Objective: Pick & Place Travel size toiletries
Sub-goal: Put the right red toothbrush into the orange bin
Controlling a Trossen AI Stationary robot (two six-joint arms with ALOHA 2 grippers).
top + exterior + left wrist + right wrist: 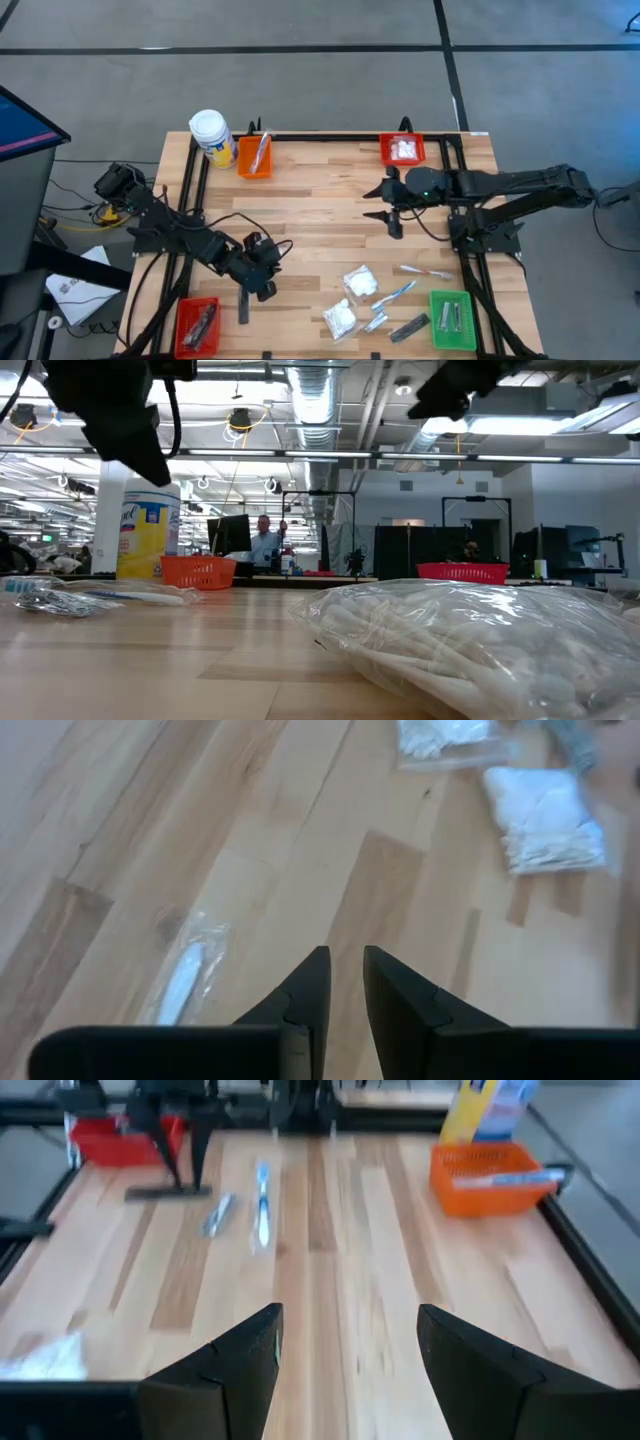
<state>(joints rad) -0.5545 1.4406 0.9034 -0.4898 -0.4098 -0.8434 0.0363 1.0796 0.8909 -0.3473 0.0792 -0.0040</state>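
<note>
Toward the table's near right lie two white puffy packets [360, 280] [340, 318], two wrapped toothbrushes [425, 271] [395, 293], a silvery sachet [375, 322] and a dark grey bar [408, 327]. Another dark bar [243, 305] lies flat beside the near-left red bin [197, 325]. My left gripper [264, 280] [345, 982] hovers just right of that bar, empty, with only a narrow gap between its fingers. Its wrist view shows a toothbrush [185, 980] and a packet [545, 820] ahead. My right gripper [378, 202] [350, 1342] is partly open over the table's middle right and holds nothing.
An orange bin [254, 157] with a toothbrush in it and a white-capped yellow jar [210, 135] stand at the far left. A red bin [402, 150] holding white packets sits far right, and a green bin [452, 320] near right. Bare wood spans the table's middle [310, 210].
</note>
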